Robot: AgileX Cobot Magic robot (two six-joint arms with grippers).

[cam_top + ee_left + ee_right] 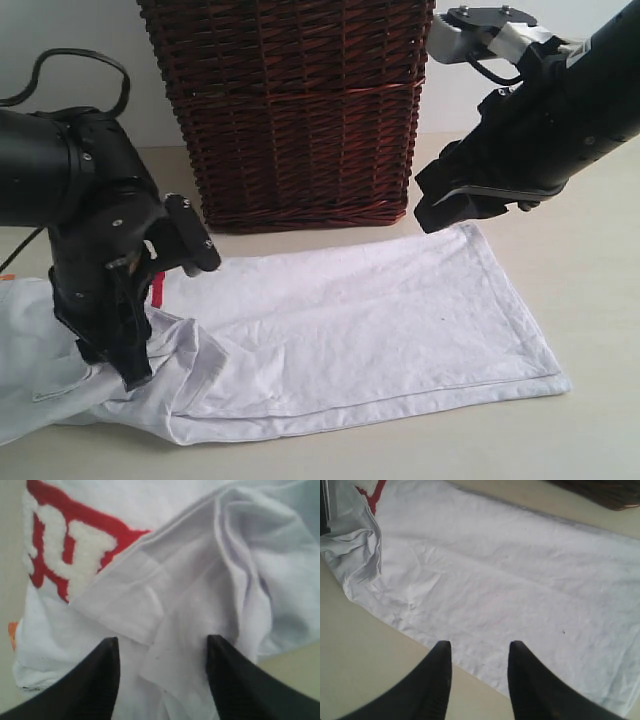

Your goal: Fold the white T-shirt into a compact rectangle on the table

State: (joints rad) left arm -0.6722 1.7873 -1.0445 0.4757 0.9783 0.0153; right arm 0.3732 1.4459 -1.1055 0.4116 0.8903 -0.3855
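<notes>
Basket (pixel 300 110): dark brown wicker, tall, upright, its top cut off by the frame.
Weave: tight horizontal rows, with a thicker band across the middle.
Place: at the back, mid-scene; the right wrist view catches only a dark edge of the basket (pixel 615 492).
Wall (pixel 70 30): plain, pale, behind the basket.

Items counted:
- one table (pixel 600 300)
- one white T-shirt (pixel 370 320) on the table
- one wicker basket (pixel 300 110) at the tabletop's far edge
- two robot arms, each with one gripper: left gripper (pixel 162 645) and right gripper (pixel 481 647), two dark fingers apiece
- black cables on both arms
</notes>
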